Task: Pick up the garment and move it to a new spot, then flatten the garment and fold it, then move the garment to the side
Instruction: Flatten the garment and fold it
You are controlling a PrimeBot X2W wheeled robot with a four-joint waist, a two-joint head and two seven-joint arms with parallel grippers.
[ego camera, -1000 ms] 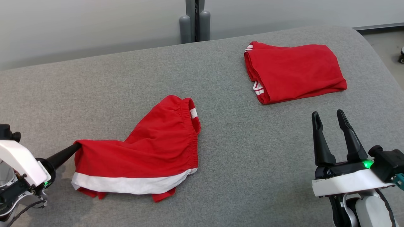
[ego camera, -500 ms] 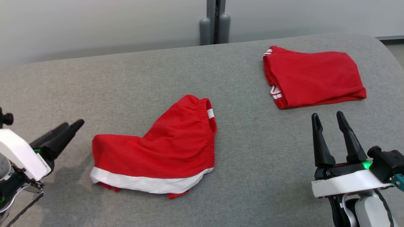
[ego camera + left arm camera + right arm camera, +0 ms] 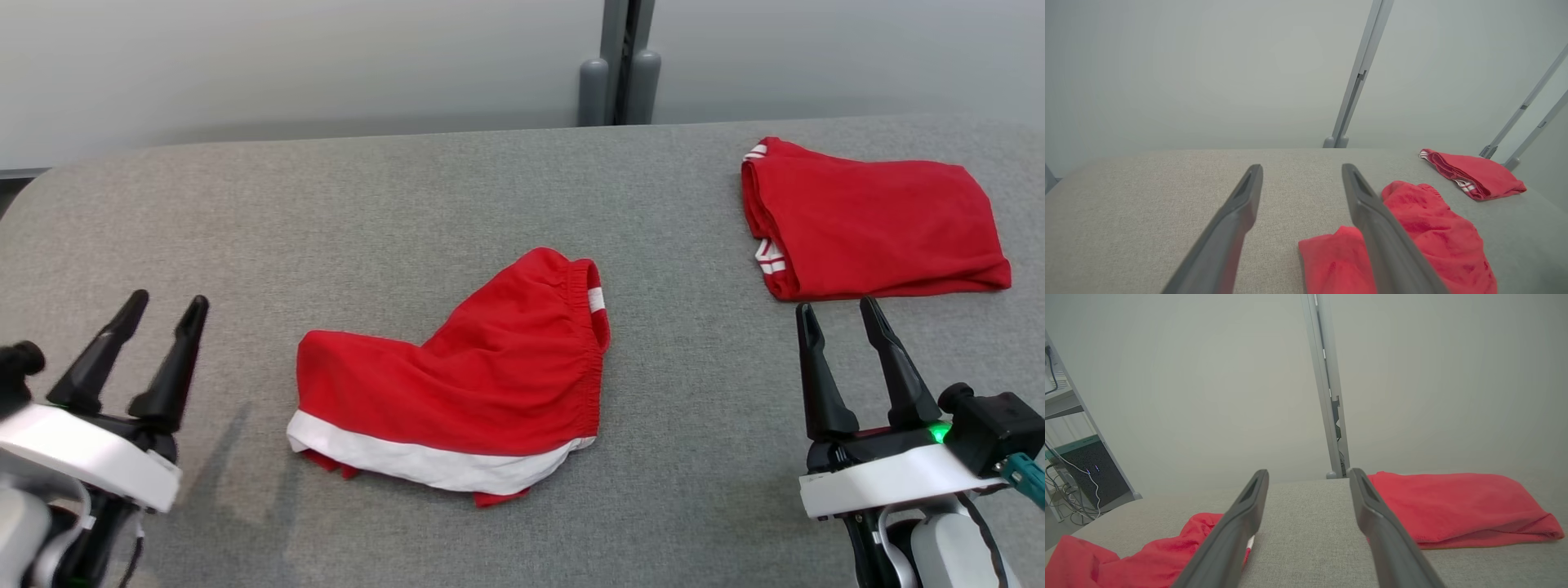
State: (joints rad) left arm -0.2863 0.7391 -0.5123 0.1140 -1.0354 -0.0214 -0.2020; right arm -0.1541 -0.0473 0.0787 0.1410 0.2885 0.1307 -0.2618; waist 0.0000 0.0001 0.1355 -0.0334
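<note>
The grey padded table [image 3: 408, 188] runs the whole width in front of the robot. The garment to be worked, a pair of red shorts [image 3: 473, 384], lies crumpled about the middle of it, a little to the left. Its elastic waistband is turned to the far right, a white band runs along its near edge, and bits of red poke out from underneath. A second red garment [image 3: 873, 229] sits folded at the far right. I'd say the trouble lies in those tucked-under layers. A pinch that catches only the top sheet would lift the shorts doubled over, and flattening would then trap a crease. A careless reach on the right could also nudge the folded piece out of shape. The left gripper [image 3: 170, 299] hangs at the near left, fingers spread wide and empty, pointing away and clear of the shorts' left edge. The right gripper [image 3: 837, 307] stands at the near right, likewise wide and holding nothing, with its tips just short of the folded garment's near edge.
</note>
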